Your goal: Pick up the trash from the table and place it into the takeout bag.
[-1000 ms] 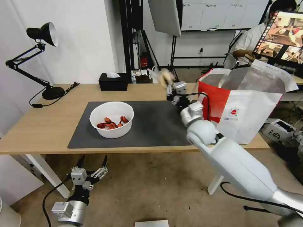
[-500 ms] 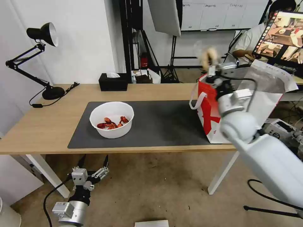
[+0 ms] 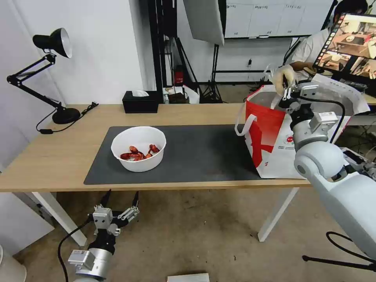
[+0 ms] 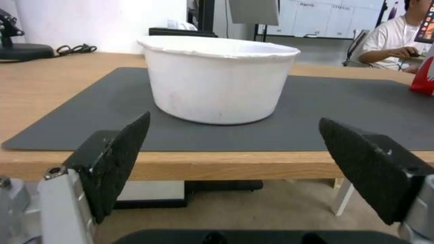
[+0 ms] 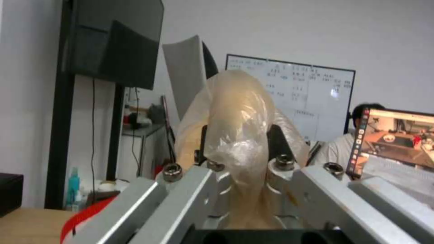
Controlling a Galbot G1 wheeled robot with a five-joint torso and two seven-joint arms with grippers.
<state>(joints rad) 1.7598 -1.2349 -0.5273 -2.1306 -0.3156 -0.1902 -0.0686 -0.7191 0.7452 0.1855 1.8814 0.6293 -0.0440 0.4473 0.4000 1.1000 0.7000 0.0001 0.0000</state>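
Right gripper point(image 5: 239, 149): two silver metal fingers point(image 5: 181, 189) with bolt heads, jaws closed on a beige, translucent plastic-wrapped ball point(image 5: 239, 118). The wrap bulges above the fingertips and is crinkled and glossy where pinched; a fold trails down between the fingers.

Surroundings: a red strip of bag edge point(image 5: 86, 213) shows beside one finger. A corner of light wooden tabletop point(image 5: 27, 223) lies under a black box-shaped object point(image 5: 9, 193). Behind stand a black wall-mounted panel point(image 5: 117, 44), a whiteboard with writing point(image 5: 307, 91), a grey angled reflector board point(image 5: 185, 74) and a lit monitor screen point(image 5: 398, 139).
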